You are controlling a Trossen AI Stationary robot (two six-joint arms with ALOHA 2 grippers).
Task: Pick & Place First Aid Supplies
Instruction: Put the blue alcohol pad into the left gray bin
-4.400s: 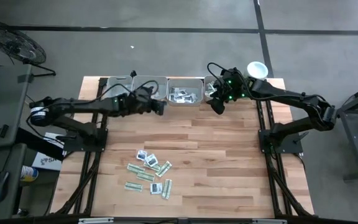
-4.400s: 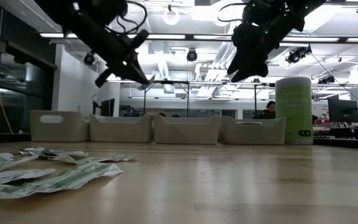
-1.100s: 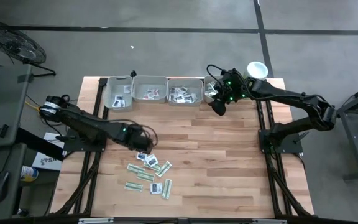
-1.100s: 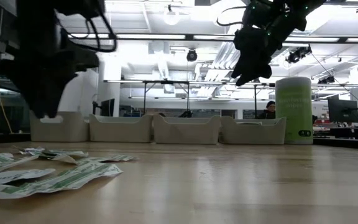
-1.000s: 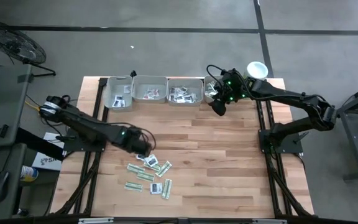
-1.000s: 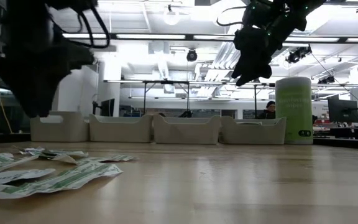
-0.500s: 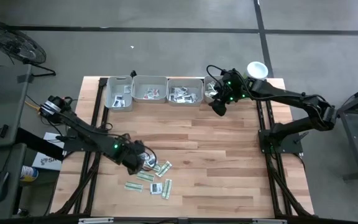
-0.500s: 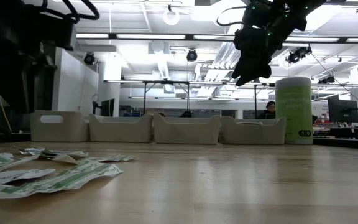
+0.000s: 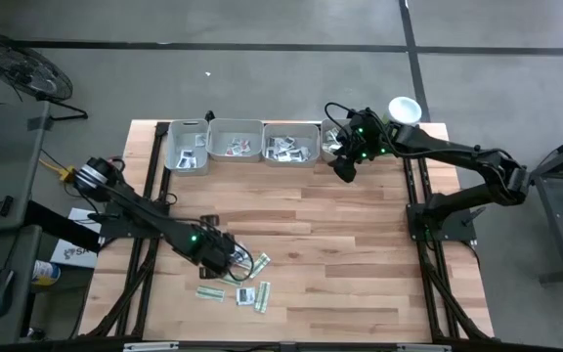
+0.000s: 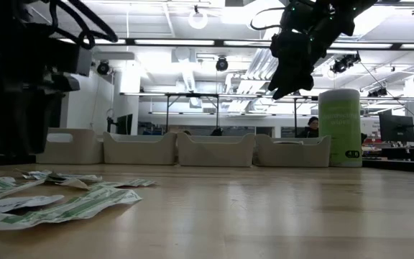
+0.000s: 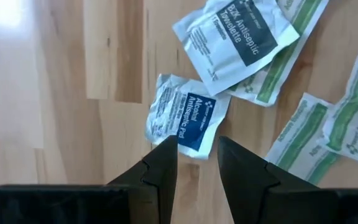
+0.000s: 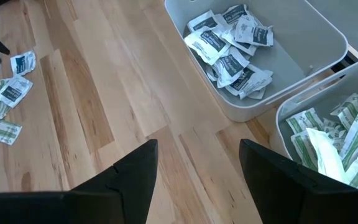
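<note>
A loose pile of first aid supplies point(image 9: 239, 276) lies on the wooden table near its front left: pale green-striped strips point(image 11: 300, 134) and squarish white sachets. My left gripper point(image 9: 226, 256) hangs over the pile pointing steeply down, open by a narrow gap point(image 11: 196, 148). Its tips stand just above the edge of a white sachet with a blue label point(image 11: 185, 115), which lies flat on the wood. Another white sachet with a dark label point(image 11: 235, 37) lies beyond it. My right gripper point(image 9: 343, 168) waits open point(image 12: 197, 163) in the air by the far trays.
Several grey trays stand in a row at the far edge point(image 9: 236, 130), holding sorted sachets; two show below my right gripper point(image 12: 328, 37). A tall pale green tub point(image 10: 339, 128) with a white lid stands at the far right corner. Bare wood fills the table's middle and right point(image 9: 360, 264).
My left gripper has moved toward the table's near edge and sunk down over the pile, rolling its wrist about its own pointing line as it went. Its finger gap has widened. The sachets have not moved.
</note>
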